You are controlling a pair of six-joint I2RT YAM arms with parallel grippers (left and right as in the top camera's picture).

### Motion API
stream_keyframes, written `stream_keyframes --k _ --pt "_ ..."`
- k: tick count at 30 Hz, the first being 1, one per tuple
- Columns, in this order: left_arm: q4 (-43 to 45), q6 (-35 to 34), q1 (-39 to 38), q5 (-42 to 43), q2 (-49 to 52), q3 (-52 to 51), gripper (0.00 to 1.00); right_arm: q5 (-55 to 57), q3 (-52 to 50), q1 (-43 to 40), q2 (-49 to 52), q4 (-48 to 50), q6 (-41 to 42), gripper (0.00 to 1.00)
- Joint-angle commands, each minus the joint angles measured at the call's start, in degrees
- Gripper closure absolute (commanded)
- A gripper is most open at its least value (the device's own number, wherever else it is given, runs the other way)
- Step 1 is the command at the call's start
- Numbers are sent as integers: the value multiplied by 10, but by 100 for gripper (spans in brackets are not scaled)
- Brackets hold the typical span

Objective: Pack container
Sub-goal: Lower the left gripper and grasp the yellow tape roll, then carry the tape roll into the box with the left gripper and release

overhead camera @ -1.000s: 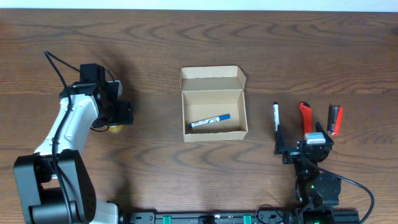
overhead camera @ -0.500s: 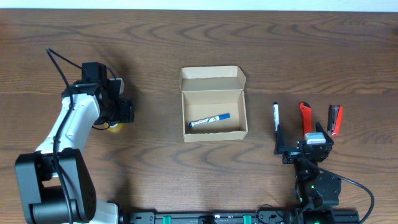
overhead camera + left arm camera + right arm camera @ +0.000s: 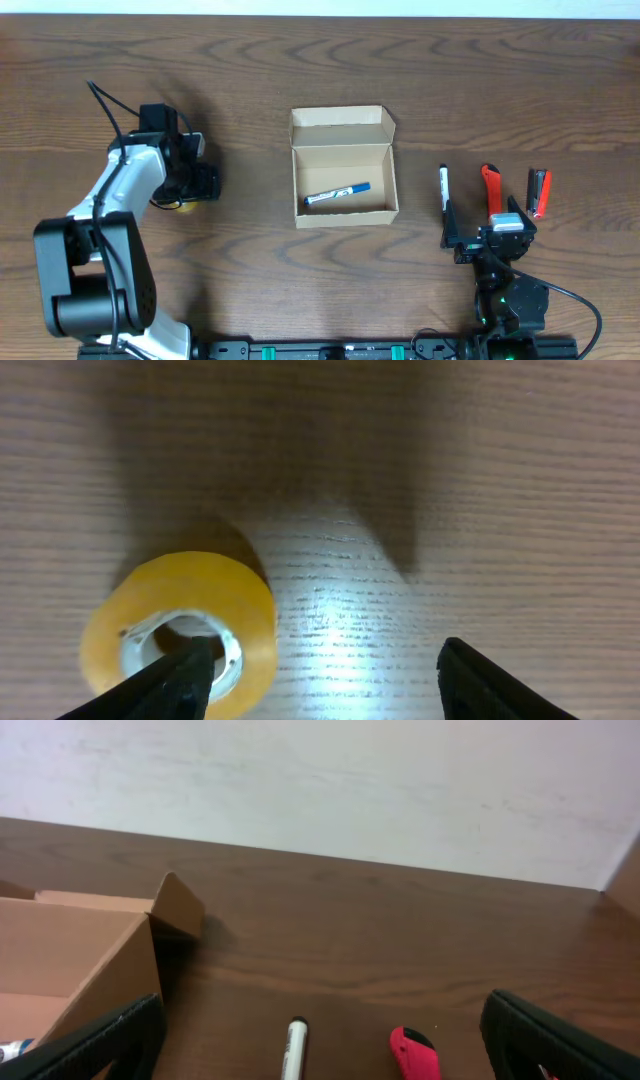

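The container [image 3: 345,212], a tan cardboard box with its lid flap [image 3: 340,124] folded back, sits open at the table's centre. A blue pen [image 3: 337,194] lies inside it. My left gripper [image 3: 203,184] hangs open at the left over a yellow tape roll [image 3: 180,207]. In the left wrist view its left finger [image 3: 185,675] covers the hole of the tape roll [image 3: 200,595], and its right finger stands over bare wood. My right gripper [image 3: 483,220] rests open at the front right. Beyond its fingers lie a white marker [image 3: 295,1045] and a red tool [image 3: 415,1055].
Right of the container, a white marker [image 3: 444,187], a red tool [image 3: 491,188] and a red-and-black item [image 3: 540,192] lie side by side. The container's right wall [image 3: 70,955] shows at the left of the right wrist view. A pale wall lies beyond the table's far edge.
My left arm has shifted slightly to the right above the tape roll. The right arm, the container and the pens have not moved.
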Motion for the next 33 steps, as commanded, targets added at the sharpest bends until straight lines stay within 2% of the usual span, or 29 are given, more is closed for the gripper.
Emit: stream_keyframes --k 1,6,9,14,15,20,24,31,33 --pt "1 4 0 5 25 -2 29 4 -1 6 -3 -2 -8 1" --pt "2 4 0 11 45 -2 29 4 -1 6 -3 -2 -8 1" --pt "-4 5 0 33 44 -1 56 4 -1 6 -3 -2 -8 1" --pt "-8 6 0 84 44 -1 85 4 -1 6 -3 -2 -8 1" --pt "-8 7 0 94 44 -1 94 4 -1 6 -3 -2 -8 1" --pt "-14 21 -1 141 30 -1 94 4 -1 6 -3 -2 -8 1" --pt "-24 38 -18 141 -18 13 94 4 -1 6 -3 -2 -8 1" --pt "-99 73 -103 131 -122 130 94 4 -1 6 -3 -2 -8 1" --pt "-108 92 -141 106 -141 174 94 4 -1 6 -3 -2 -8 1"
